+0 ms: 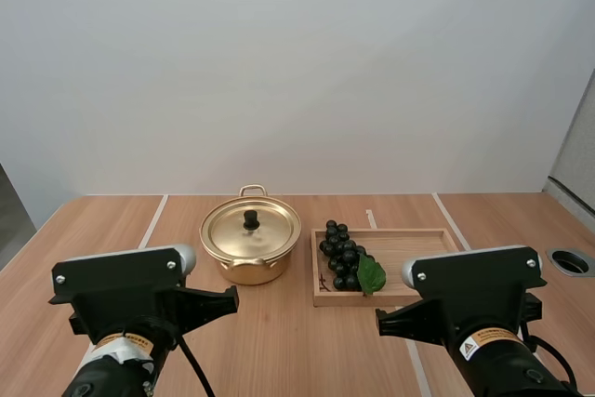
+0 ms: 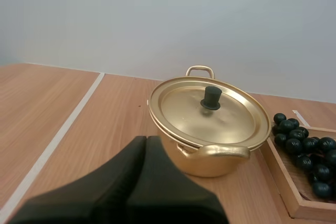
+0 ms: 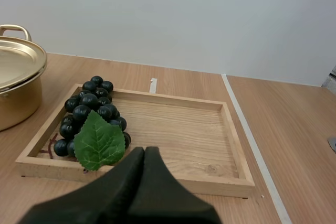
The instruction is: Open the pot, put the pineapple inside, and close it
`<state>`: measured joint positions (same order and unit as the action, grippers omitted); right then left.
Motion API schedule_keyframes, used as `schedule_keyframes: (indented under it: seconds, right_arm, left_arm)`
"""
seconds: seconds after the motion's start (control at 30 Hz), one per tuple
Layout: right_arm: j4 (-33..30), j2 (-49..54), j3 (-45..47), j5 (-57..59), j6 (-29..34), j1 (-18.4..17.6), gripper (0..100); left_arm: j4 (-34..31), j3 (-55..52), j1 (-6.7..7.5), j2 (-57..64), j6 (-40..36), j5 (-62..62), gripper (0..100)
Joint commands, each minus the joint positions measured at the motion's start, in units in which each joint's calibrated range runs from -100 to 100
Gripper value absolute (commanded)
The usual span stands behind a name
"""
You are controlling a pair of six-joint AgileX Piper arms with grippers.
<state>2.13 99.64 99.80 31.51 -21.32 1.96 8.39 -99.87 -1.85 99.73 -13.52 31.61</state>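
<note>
Here, shiny metal pot (image 1: 249,241), round grapes (image 1: 339,254) in wooden tray (image 1: 418,250); left end effector (image 2: 147,140), right end effector (image 3: 144,151) closed.

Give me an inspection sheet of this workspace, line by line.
Surface: wooden table crossed by pale strips.
Job's things: gold pot with its lid on; grapes with a leaf lying in the wooden tray, at its end nearest the pot.
Clutter: nothing seen.
Grippers: left gripper shut, facing the pot; right gripper shut, facing the tray.
Cables: nothing seen on the table.
Surroundings: plain pale wall.
</note>
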Motion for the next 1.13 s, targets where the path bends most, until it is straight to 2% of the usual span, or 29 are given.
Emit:
schedule_keyframes:
  seconds: [0.0,0.23,1.0,1.1]
  right_arm:
    - [-0.16,0.36,0.2,-0.1,0.31,0.16,0]
    - [-0.16,0.36,0.2,-0.1,0.31,0.16,0]
    - [-0.02,0.36,0.2,-0.1,0.49,0.16,0]
    - [0.13,0.36,0.2,-0.1,2.86,0.01,0]
  left_arm:
    - [-1.4,-0.13,-0.09,0.27,-1.25,-1.0,0]
    - [-0.95,-0.13,-0.09,0.27,4.41,-1.18,0]
    - [-0.93,-0.13,-0.09,0.27,4.41,-0.77,0]
    - [-0.93,-0.13,-0.09,0.27,4.21,-0.36,0]
